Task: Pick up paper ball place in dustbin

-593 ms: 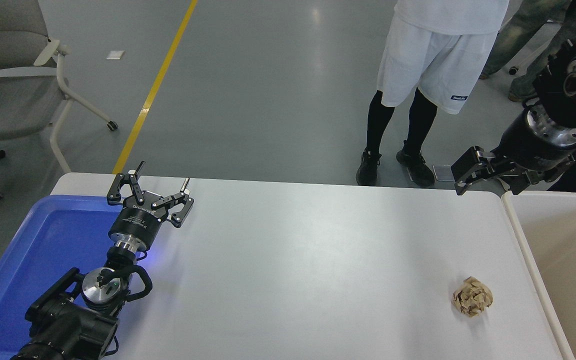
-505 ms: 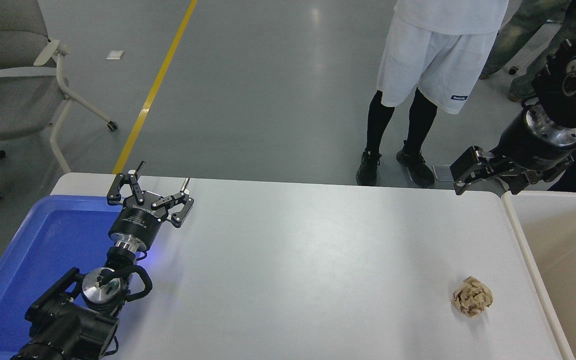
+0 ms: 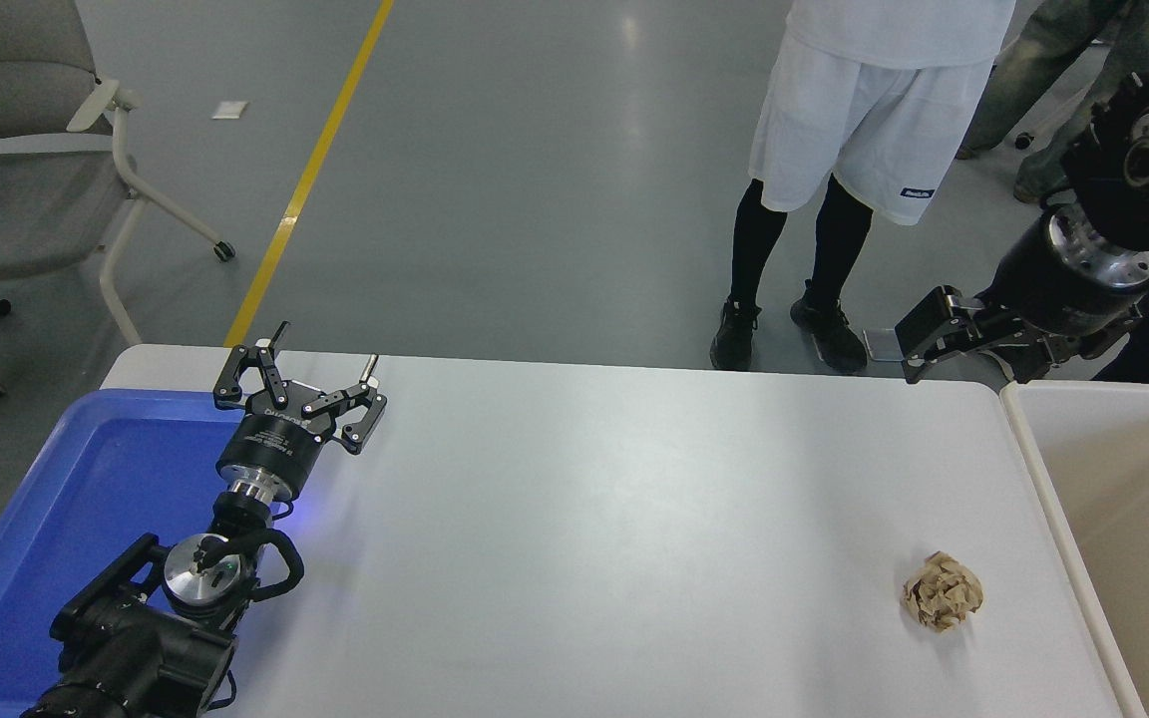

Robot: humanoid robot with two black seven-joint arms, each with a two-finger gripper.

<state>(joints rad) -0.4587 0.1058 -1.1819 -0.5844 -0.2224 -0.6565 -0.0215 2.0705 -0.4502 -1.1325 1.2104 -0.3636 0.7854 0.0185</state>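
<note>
Paper ball (image 3: pixel 943 591), one, tan and crumpled, lies on the white table (image 3: pixel 634 519) at lower right, near the one cream dustbin (image 3: pixel 1023 419) at the right edge. Right gripper (image 3: pixel 919 344) hangs at upper right beyond the table's far edge; finger spread cannot be told. Left gripper (image 3: pixel 320 374), fingers spread and empty, is parked at lower left over one blue tray (image 3: pixel 46 489). More than one person's legs (image 3: pixel 794 269) stand at top.

A tan-brown paper ball (image 3: pixel 943 591) was seen on a white table (image 3: pixel 634 519), flanked by a cream-beige dustbin (image 3: pixel 1033 449) and a bright blue tray (image 3: pixel 86 499); a yellow floor line (image 3: pixel 307 175) was noted.
</note>
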